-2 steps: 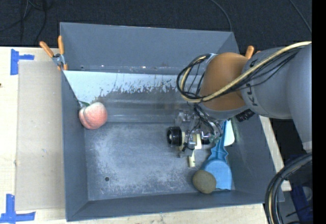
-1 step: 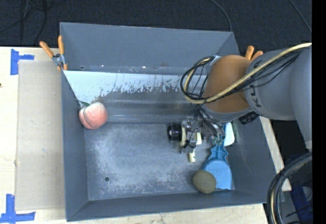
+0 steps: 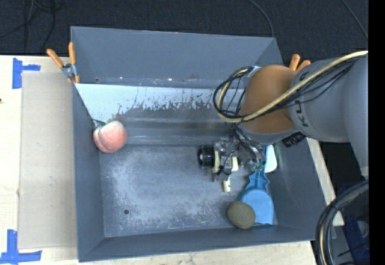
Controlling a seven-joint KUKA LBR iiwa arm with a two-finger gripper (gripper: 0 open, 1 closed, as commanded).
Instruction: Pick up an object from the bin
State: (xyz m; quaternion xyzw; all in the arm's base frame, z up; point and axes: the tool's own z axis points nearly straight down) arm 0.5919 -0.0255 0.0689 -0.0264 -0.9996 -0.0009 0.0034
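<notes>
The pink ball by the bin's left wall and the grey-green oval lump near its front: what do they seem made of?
The pink ball looks like matte plastic or foam, perhaps a toy peach: dull skin shading from pale to reddish, no sharp glint. The oval lump looks like stone or a foam copy: dull, mottled grey-green surface.

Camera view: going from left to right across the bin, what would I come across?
Pink-orange peach-like ball by the left wall → the robot's claw → blue flat plastic thing near the right wall. The grey-green round lump overlaps the blue thing, so it is left out of the order.
</notes>
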